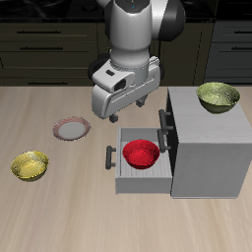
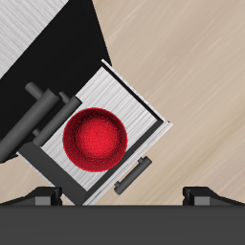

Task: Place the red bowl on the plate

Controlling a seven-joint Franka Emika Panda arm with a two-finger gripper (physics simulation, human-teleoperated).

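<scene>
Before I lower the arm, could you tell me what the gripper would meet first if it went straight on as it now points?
Probably the red bowl in the open drawer; depth is unclear, and the gripper may be slightly off-centre.

A: Where does the red bowl (image 1: 141, 153) (image 2: 94, 142) lie?
B: In the open drawer (image 1: 122, 177) (image 2: 134, 103) pulled out of the cabinet (image 1: 207, 157); a second bowl (image 1: 219, 96) stands on the cabinet's top.
A: And the plate (image 1: 72, 129)?
B: On the table (image 1: 59, 212), apart from the drawer, farther back than a third bowl (image 1: 30, 165); the gripper (image 1: 126, 103) hangs above the drawer's rear.
</scene>
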